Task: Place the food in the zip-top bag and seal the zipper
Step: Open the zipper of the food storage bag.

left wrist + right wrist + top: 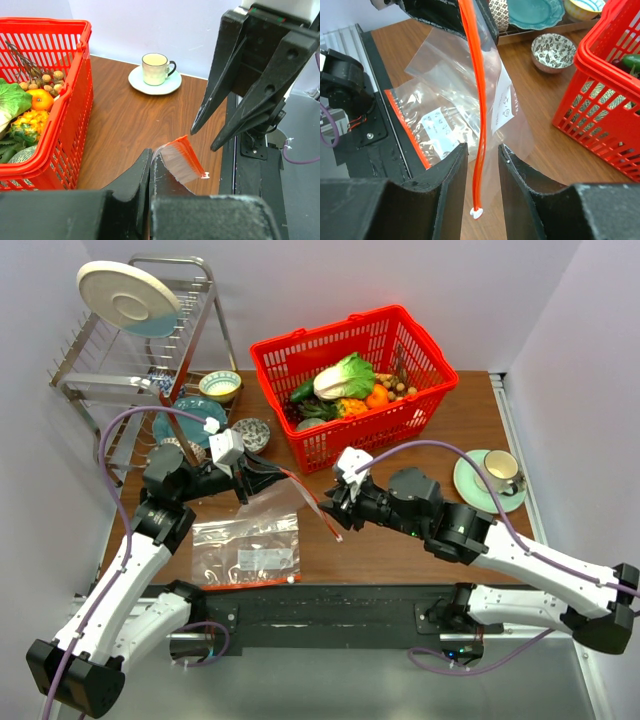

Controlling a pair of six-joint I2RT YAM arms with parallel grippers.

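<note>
My left gripper [277,476] is shut on one end of the zip-top bag [292,498] and holds it off the table. The red-orange zipper [479,110] hangs down from it and ends in a white tab [477,213]. My right gripper [482,155] is open, its fingers on either side of the zipper's lower end without touching it. In the left wrist view the shut gripper [150,161] pinches the plastic beside the zipper [187,152]. The cabbage [345,375], cucumber [303,392] and brown nuts [400,388] lie in the red basket [420,415].
A second clear bag [247,553] lies flat at the near edge. Left of the basket are a dish rack [95,390] with a plate [128,298], a teal plate [190,420] and two bowls [251,433]. A cup on a saucer [497,475] stands at the right.
</note>
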